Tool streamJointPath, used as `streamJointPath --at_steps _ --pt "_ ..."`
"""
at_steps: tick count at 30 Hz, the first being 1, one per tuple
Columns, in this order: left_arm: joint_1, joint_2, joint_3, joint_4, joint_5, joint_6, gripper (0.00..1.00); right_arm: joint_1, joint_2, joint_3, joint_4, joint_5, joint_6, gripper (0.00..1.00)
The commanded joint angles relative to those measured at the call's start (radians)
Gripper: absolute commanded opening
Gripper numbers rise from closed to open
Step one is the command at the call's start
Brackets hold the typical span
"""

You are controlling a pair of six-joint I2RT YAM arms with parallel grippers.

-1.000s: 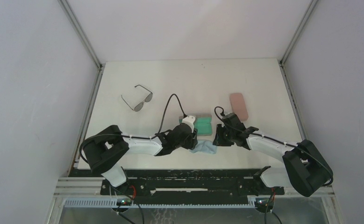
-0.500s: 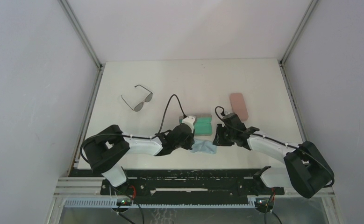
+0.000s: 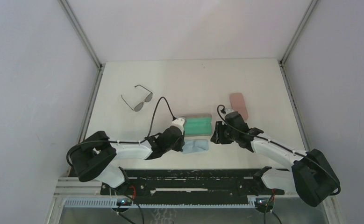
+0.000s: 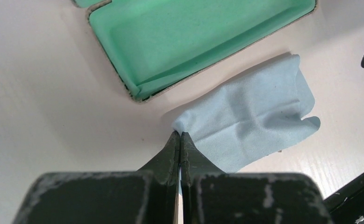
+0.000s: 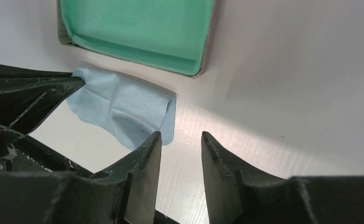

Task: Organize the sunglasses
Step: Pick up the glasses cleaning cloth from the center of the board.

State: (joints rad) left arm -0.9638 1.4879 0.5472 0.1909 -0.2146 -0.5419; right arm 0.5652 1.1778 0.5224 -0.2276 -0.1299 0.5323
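The sunglasses (image 3: 137, 99) lie unfolded on the far left part of the white table (image 3: 245, 79), well apart from both arms. Nearer the middle sits an open case (image 3: 195, 124) with a green lining, and a light blue cloth (image 3: 196, 146) lies flat just in front of it. The left gripper (image 4: 180, 140) is clamped on the cloth's left corner, fingers pressed together. The right gripper (image 5: 180, 144) hangs with its jaws spread, holding nothing, just beside the cloth's right edge. A closed pink case (image 3: 239, 106) rests beyond the right arm.
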Motion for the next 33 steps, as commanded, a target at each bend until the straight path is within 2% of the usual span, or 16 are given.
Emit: streamJointPath --at_steps 1,8,33 --pt "0.008 -0.054 -0.034 -0.005 -0.024 -0.014 0.00 0.020 0.014 0.004 0.096 -0.073 0.002 0.36" --pt "0.008 -0.055 -0.034 0.002 -0.011 -0.011 0.00 0.058 0.095 0.012 0.169 -0.052 0.075 0.28" --pt "0.009 -0.036 -0.024 0.008 -0.005 0.005 0.00 0.065 0.239 0.046 0.266 -0.089 0.101 0.22"
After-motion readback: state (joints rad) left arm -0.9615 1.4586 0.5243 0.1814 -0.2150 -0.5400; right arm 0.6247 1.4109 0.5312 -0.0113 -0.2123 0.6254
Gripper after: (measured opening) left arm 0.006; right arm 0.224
